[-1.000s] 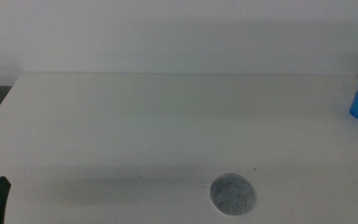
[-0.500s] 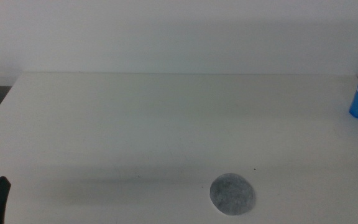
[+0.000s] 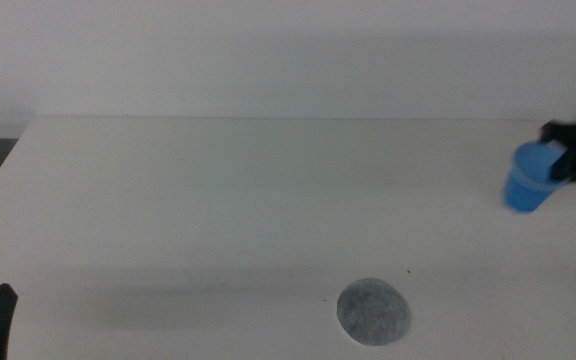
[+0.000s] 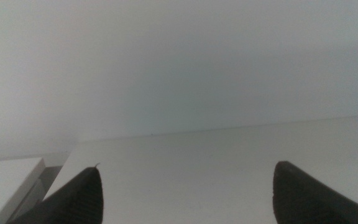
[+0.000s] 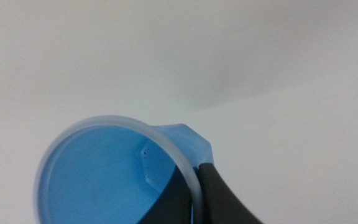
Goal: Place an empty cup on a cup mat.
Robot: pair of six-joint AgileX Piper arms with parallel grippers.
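The cup (image 3: 529,183), far right above the table (image 3: 268,200), looks light and thin-walled; my right gripper (image 3: 574,158) pinches its rim, one jaw inside. The cup mat (image 3: 373,312) lies nearer, leftward. My left gripper (image 4: 185,193) waits, spread wide.

A plain white wall (image 3: 288,55) rises behind the white table (image 3: 218,200), under soft, even light.

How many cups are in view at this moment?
1. The blue cup is above the table's far right side, its rim pinched by the right gripper; the cup mat lies apart, near the front. None appears hidden.
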